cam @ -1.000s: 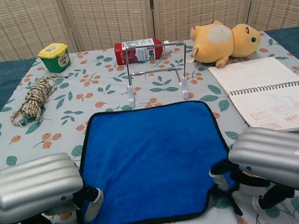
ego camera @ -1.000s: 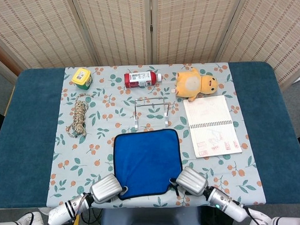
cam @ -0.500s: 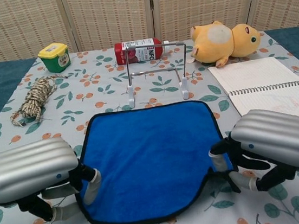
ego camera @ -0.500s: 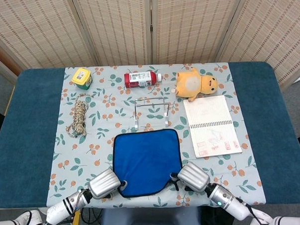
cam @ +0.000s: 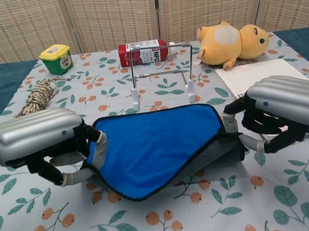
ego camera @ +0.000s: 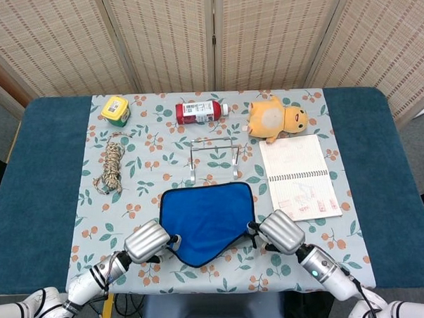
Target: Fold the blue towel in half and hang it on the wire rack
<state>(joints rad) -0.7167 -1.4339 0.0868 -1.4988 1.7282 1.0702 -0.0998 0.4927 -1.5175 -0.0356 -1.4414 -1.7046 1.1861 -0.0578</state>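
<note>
The blue towel (ego camera: 207, 221) (cam: 157, 144) lies in front of the wire rack (ego camera: 213, 159) (cam: 160, 75), its near edge raised off the cloth and sagging in the middle. My left hand (ego camera: 149, 241) (cam: 38, 136) grips the towel's near left corner. My right hand (ego camera: 278, 231) (cam: 283, 105) grips the near right corner. The far edge of the towel still rests on the tablecloth just short of the rack's feet.
Behind the rack lie a red bottle (ego camera: 200, 111), a yellow plush toy (ego camera: 276, 118) and a green-and-yellow jar (ego camera: 115, 110). A rope bundle (ego camera: 111, 165) sits at left. An open notebook (ego camera: 299, 176) lies to the right of the towel.
Both hands have lifted the towel's near corners and carried them forward toward the rack. The near edge now hangs above the table, and the towel looks shorter from above.
</note>
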